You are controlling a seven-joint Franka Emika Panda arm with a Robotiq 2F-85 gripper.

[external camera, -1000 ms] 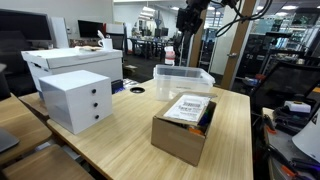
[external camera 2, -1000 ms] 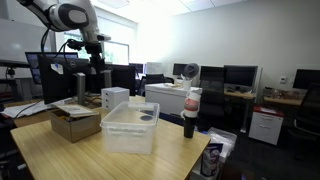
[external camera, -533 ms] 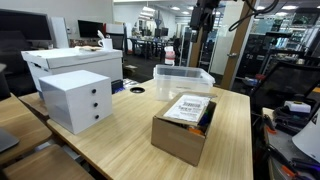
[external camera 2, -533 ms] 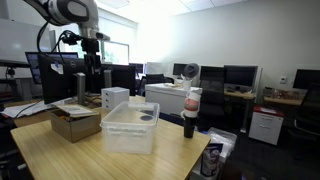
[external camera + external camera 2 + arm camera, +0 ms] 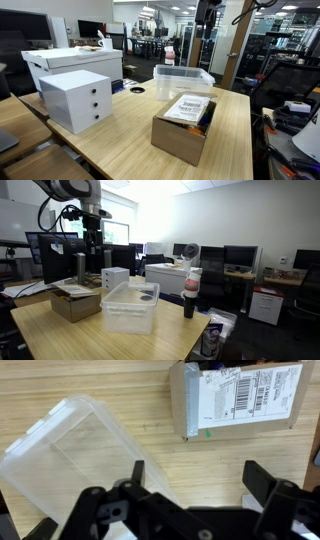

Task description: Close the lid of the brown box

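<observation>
The brown box [image 5: 183, 135] stands on the wooden table near its front edge, also seen from above in the wrist view as the brown box [image 5: 238, 400]. Its lid [image 5: 188, 107] lies down over the top with the white printed label [image 5: 252, 390] facing up. A dark gap shows along one side. My gripper [image 5: 198, 475] is open and empty, both black fingers [image 5: 262, 478] spread wide. It hangs high above the table, well off the box and over the stretch between the box and the clear bin. In an exterior view the gripper [image 5: 93, 254] hovers above the box [image 5: 75, 302].
A clear plastic bin [image 5: 183, 78] sits behind the brown box, and appears again as the bin [image 5: 70, 450]. A white three-drawer unit [image 5: 78, 100] and a larger white box [image 5: 68, 62] stand on the table's other side. A stack of white, red and black cups stands by the bin [image 5: 130, 308].
The gripper has opened from half shut to fully wide. The arm has risen and drifted away from the box. The lid and box have stayed still.
</observation>
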